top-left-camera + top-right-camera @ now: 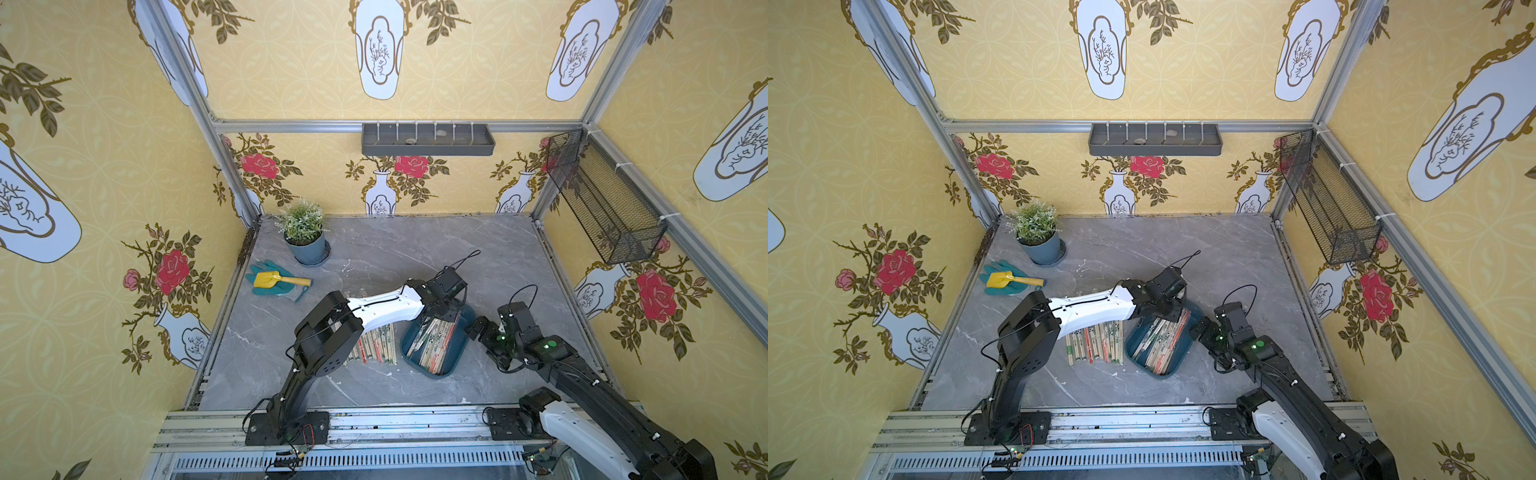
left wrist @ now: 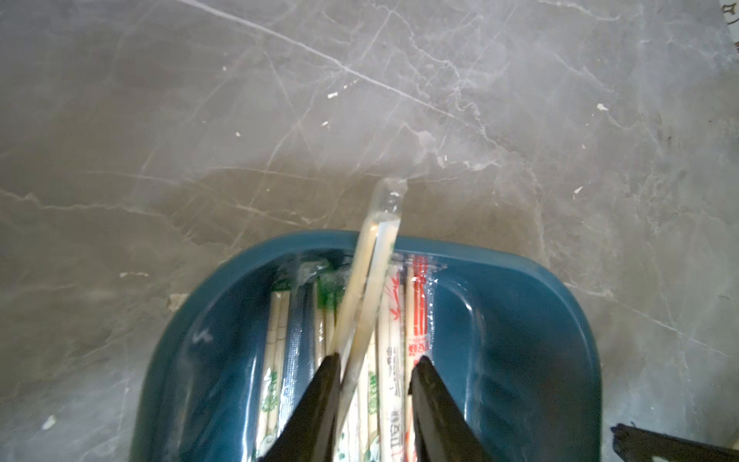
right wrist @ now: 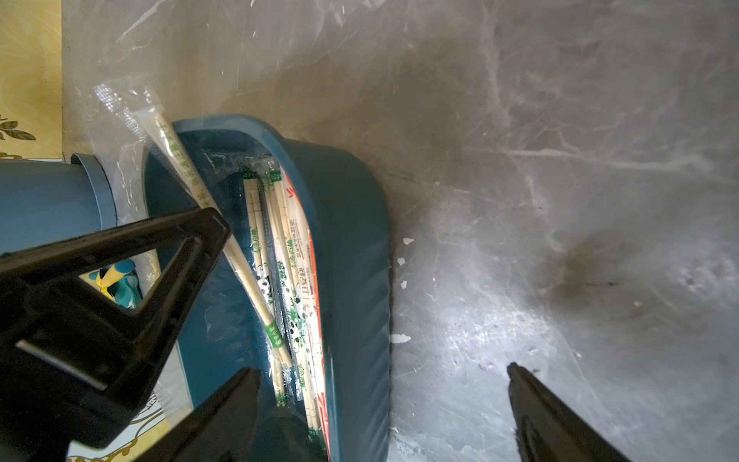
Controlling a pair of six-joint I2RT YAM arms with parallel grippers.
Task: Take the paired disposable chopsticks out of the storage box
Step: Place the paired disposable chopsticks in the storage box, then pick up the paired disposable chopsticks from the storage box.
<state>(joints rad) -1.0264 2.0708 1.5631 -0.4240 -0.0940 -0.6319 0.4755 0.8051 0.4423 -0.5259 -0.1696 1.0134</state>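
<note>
The grey marble desk [image 1: 415, 257] carries everything. The teal storage box [image 1: 455, 357] sits on it directly under the left gripper [image 2: 378, 376] and just beside the right gripper [image 3: 380, 370]. It is shown in both top views.

A heap of paired disposable chopsticks [image 1: 432, 345] lies lengthwise in the box, in clear sleeves with green, red-orange and black-and-white print. A row of chopstick pairs [image 1: 1096, 343] lies side by side on the desk outside the box, beneath the left arm's white forearm, on the side of the left gripper away from the right gripper.

The left gripper points down into the box with its fingers [image 2: 332, 384] spread apart. One sleeved pair [image 2: 368, 280] stands between them, tilted. It leans against one finger and is clear of the other. Its far end reaches out over the box's rim and its low end is among the heap. It is not squeezed.

The right gripper is spread wide. One finger [image 3: 240, 400] is above the inside of the box and the other is above bare desk, so the box's side wall lies between them. It holds nothing.
</note>
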